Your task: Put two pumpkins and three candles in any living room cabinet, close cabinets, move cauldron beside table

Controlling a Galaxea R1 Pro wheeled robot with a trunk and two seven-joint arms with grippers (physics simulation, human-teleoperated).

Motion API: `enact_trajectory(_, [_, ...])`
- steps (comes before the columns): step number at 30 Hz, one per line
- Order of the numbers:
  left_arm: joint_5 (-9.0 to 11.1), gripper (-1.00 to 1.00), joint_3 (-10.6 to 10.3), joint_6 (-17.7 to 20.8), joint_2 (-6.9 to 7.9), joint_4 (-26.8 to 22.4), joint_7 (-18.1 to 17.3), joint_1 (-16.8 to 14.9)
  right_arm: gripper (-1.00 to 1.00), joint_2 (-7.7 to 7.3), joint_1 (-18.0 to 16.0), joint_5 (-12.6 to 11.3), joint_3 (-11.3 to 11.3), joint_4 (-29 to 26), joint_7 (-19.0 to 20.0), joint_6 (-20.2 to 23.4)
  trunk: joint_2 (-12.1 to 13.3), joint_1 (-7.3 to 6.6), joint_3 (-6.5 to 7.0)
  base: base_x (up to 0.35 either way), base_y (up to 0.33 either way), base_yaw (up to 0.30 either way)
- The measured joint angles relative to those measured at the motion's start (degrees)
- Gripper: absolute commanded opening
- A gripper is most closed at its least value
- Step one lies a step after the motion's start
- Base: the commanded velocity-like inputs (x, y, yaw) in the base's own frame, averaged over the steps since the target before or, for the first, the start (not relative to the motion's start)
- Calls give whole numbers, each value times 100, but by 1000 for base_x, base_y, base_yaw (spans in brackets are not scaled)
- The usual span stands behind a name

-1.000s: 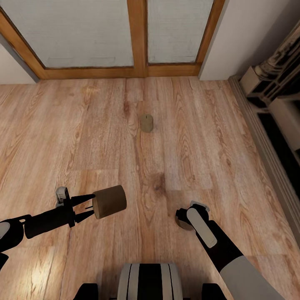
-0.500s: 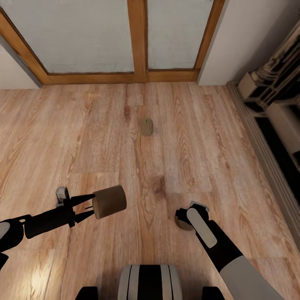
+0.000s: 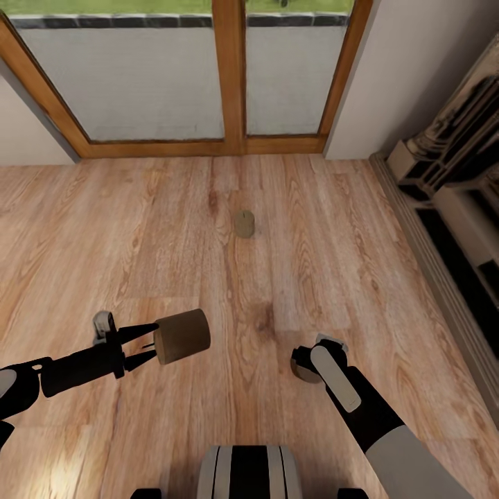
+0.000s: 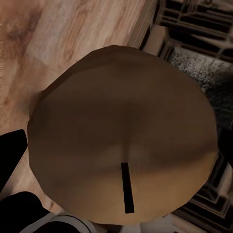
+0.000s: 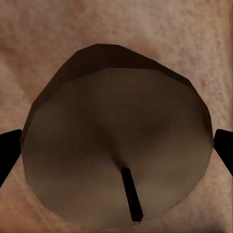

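Note:
Three beige-tan candles show. One candle [image 3: 183, 336] lies sideways in my left gripper [image 3: 155, 342], which is shut on its end, low on the left. The left wrist view looks at this candle's [image 4: 121, 131] wick end. My right gripper [image 3: 313, 362] points down, shut on a second candle [image 3: 302, 373] that peeks out under it. In the right wrist view that candle [image 5: 116, 141] sits between two dark fingertips [image 5: 7, 150]. A third candle [image 3: 244, 224] stands alone on the plank floor ahead, in front of the glass door.
The glass garden door [image 3: 229, 76] with its wooden frame spans the far side. A white wall corner [image 3: 409, 69] and the carved fireplace [image 3: 450, 187] run down the right. My base [image 3: 248, 471] shows at the near edge.
The whole view has shifted: the door and the floor candle sit lower and look farther, and a strip of grass now shows. Both arms and their candles hold as before.

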Motion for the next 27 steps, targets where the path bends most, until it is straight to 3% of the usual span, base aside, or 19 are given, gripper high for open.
enact_trajectory(5, [-176,-100,16,-3,9,30,36,0,-100,-2,-1,-11,0,-10,0,-1,7,-13,111,0,0,0])
enact_trajectory(7, [-472,-100,26,-3,10,43,45,-8,-100,0,-2,-6,1,-55,-3,-3,9,-18,155,0,0,0])
enact_trajectory(9, [-608,-100,28,-4,16,38,46,-13,-100,3,-1,-1,5,-62,-6,-1,12,-23,200,0,0,0])
enact_trajectory(11, [-811,-100,28,-3,190,20,47,-18,-100,6,-2,-3,8,-78,-28,6,15,-28,244,0,0,0])
enact_trajectory(14, [-865,-100,19,-9,395,50,113,-27,-100,6,-1,-13,14,-92,-47,45,19,-36,310,0,0,0])
enact_trajectory(16, [-922,-100,15,-3,469,59,338,-39,-100,7,-1,-24,17,-89,-32,68,22,-41,355,0,0,0])
enact_trajectory(18, [-946,-100,14,-3,495,68,764,-57,-100,7,-1,-27,18,-89,-18,75,24,-46,399,0,0,0])
enact_trajectory(21, [-1031,-100,-5,6,506,79,1808,-65,-100,5,-5,-17,18,-109,-15,77,28,-54,466,0,0,0])
enact_trajectory(22, [-1071,-100,-10,10,505,79,1998,-66,-100,5,-4,-21,18,-112,-15,78,30,-56,488,0,0,0])
enact_trajectory(23, [-945,-100,-47,-95,479,72,2806,-70,-100,7,-2,-18,25,-198,-40,63,31,-60,511,0,0,0])
enact_trajectory(24, [-1767,-100,-40,43,463,87,3433,-65,-100,7,-2,-14,27,-319,-57,58,32,-62,532,0,0,0])
enact_trajectory(25, [-2102,-100,-32,82,447,90,3605,-66,-100,7,-1,-20,31,-409,-67,56,34,-64,554,0,0,0])
enact_trajectory(26, [-1913,-100,-38,-45,415,79,3590,-65,-100,7,-1,-23,35,-486,-74,49,35,-67,577,0,0,0])
enact_trajectory(27, [-2018,-100,-64,-71,329,81,3679,-61,-100,11,-1,-28,44,-560,-79,33,36,-70,599,0,0,0])
